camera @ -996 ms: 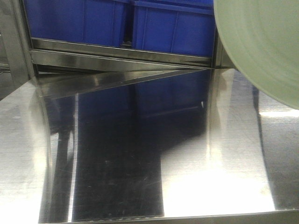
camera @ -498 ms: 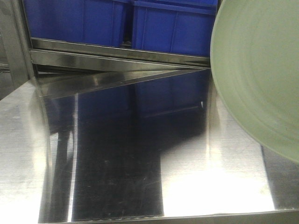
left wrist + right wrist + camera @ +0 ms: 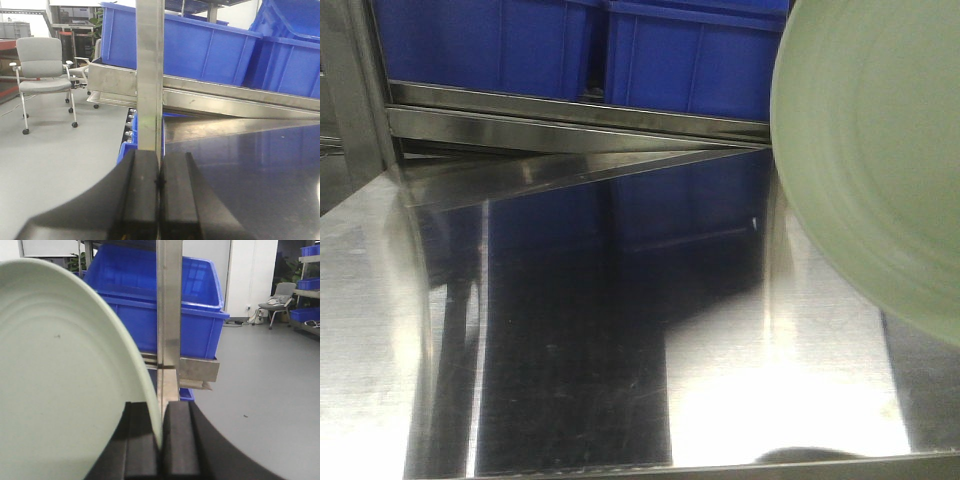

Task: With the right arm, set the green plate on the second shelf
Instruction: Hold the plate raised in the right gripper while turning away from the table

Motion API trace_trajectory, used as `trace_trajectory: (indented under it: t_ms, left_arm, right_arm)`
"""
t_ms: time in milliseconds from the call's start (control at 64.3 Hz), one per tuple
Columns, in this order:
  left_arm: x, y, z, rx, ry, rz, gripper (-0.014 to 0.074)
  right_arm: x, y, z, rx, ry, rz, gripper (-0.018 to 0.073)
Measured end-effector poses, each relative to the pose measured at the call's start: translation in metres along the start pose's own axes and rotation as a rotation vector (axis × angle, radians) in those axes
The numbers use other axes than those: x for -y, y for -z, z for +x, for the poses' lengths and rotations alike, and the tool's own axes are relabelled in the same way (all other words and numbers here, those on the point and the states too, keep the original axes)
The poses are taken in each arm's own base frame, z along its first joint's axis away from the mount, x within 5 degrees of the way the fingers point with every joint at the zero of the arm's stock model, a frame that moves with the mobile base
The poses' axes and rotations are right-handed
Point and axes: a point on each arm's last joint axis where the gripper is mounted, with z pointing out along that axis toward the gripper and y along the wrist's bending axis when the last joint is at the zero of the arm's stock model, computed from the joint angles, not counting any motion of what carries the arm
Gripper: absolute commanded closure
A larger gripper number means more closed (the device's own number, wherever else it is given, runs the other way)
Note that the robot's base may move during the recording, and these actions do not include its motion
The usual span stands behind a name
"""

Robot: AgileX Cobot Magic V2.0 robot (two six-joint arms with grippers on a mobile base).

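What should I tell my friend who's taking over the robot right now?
Left gripper: shut, empty, pads together.
Right gripper: shut on the rim of the green plate.
Plate: in the air, tilted on edge, over the right side of the shiny steel shelf, below the blue bins.
Done: plate picked up and brought to the shelf.
To do: lay it flat on the shelf, let go, back away.
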Motion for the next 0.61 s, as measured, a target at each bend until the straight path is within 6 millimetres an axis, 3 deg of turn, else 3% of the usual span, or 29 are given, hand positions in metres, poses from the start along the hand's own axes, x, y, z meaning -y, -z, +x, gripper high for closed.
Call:
trace_trajectory:
  t_ms: [187,607]
  left_arm:
    - [0.000,0.000,0.000,0.000,0.000,0.000,0.0466]
    - [0.000,0.000,0.000,0.000,0.000,0.000,0.0466]
  right_arm:
    - [0.001,0.000,0.020,-0.031,0.011,0.005,0.0505]
    - [0.001,0.000,0.019,0.000,0.022,-0.005,0.0505]
